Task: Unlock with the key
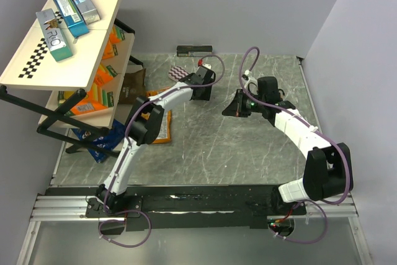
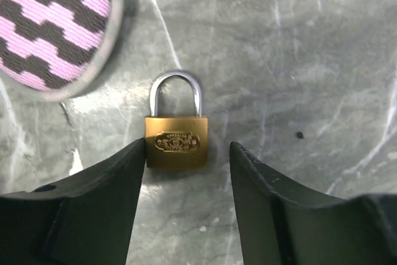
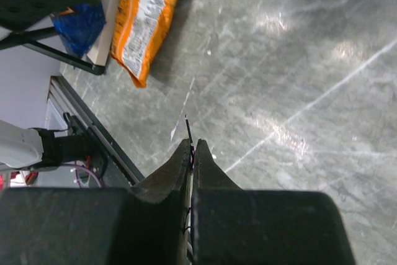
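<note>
A small brass padlock (image 2: 177,139) with a closed steel shackle lies flat on the grey marble table. My left gripper (image 2: 186,153) is open and straddles the padlock's lower body; the left finger (image 2: 105,197) touches its side, the right finger stands apart. In the top view the left gripper (image 1: 201,86) sits at the table's far middle. My right gripper (image 3: 194,147) is shut on the key (image 3: 188,130), whose thin dark blade sticks out past the fingertips. In the top view the right gripper (image 1: 234,106) hovers right of the left one, pointing left.
A pink and black patterned round pad (image 2: 56,23) lies close to the padlock's upper left. An orange snack bag (image 3: 146,20) lies on the table by a two-tier rack (image 1: 62,35) with boxes at left. A dark bar (image 1: 194,49) lies at the far edge.
</note>
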Available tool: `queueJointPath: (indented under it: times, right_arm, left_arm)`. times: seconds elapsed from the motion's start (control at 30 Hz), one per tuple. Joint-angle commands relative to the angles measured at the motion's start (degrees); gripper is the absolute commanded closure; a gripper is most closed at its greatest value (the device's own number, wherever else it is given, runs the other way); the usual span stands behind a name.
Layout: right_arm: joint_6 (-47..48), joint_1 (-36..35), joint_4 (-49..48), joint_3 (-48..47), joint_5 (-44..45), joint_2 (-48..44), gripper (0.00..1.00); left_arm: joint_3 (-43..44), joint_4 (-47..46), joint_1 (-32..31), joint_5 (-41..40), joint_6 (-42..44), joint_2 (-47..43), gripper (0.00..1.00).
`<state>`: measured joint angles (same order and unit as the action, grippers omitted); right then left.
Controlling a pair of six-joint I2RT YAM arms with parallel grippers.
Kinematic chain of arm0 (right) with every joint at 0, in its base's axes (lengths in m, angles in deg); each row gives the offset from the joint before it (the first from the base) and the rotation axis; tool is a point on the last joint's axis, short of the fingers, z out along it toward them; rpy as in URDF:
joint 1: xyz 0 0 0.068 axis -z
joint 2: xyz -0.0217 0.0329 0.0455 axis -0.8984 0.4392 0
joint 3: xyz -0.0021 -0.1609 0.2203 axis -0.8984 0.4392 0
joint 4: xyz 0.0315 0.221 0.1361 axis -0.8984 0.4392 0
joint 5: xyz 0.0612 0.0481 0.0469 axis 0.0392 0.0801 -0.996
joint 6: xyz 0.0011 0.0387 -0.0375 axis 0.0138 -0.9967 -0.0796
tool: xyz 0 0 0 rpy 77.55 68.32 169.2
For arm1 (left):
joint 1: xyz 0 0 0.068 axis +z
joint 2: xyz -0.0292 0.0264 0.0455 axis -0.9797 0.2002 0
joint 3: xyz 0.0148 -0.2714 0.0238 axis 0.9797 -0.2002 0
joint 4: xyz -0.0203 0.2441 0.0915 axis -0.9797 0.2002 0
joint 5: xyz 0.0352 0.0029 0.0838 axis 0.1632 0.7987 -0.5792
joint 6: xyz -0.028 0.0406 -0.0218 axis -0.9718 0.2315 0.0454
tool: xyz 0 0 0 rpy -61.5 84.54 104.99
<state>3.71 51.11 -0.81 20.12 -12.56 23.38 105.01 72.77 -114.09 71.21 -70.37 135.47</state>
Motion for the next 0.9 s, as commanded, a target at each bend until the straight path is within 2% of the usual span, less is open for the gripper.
queueJointPath:
  times: [0.0,0.2,0.4,0.53,0.7,0.73,0.8,0.83,0.87]
  right_arm:
    - [-0.2,0.5,-2.1,1.4,-0.7,-2.2,1.00]
    - [-0.5,0.6,-2.1,1.5,-0.8,-2.4,1.00]
    - [-0.8,0.6,-2.1,1.4,-0.9,-2.4,1.00]
    - [-0.8,0.6,-1.9,1.6,-0.8,-2.6,1.00]
    - [-0.7,0.6,-1.6,1.8,-0.4,-3.1,1.00]
    - [-0.7,0.6,-1.5,1.8,-0.3,-3.1,1.00]
    - [-0.3,0.6,-1.2,1.6,-0.1,-3.1,1.00]
    - [-0.2,0.6,-0.9,1.5,0.0,-3.1,1.00]
    - [0.6,0.6,-0.7,1.5,0.4,-3.1,1.00]
  left_arm:
    - [1.0,5.4,-0.5,-1.6,2.8,2.6,0.40]
    - [1.0,4.8,-0.6,-3.5,5.0,3.8,0.44]
    - [2.8,5.7,-0.5,-2.9,2.9,5.5,0.40]
    - [3.6,6.2,-0.5,-2.0,2.1,6.6,0.42]
    - [3.8,8.1,-0.5,-2.4,1.5,7.2,0.59]
    - [3.8,8.3,-0.5,-2.5,1.4,7.1,0.68]
    - [3.3,9.3,-0.5,-2.4,1.0,6.8,0.80]
    - [3.1,9.5,-0.5,-2.2,0.7,6.6,0.90]
    - [2.6,9.6,-0.5,-1.3,0.3,6.1,0.94]
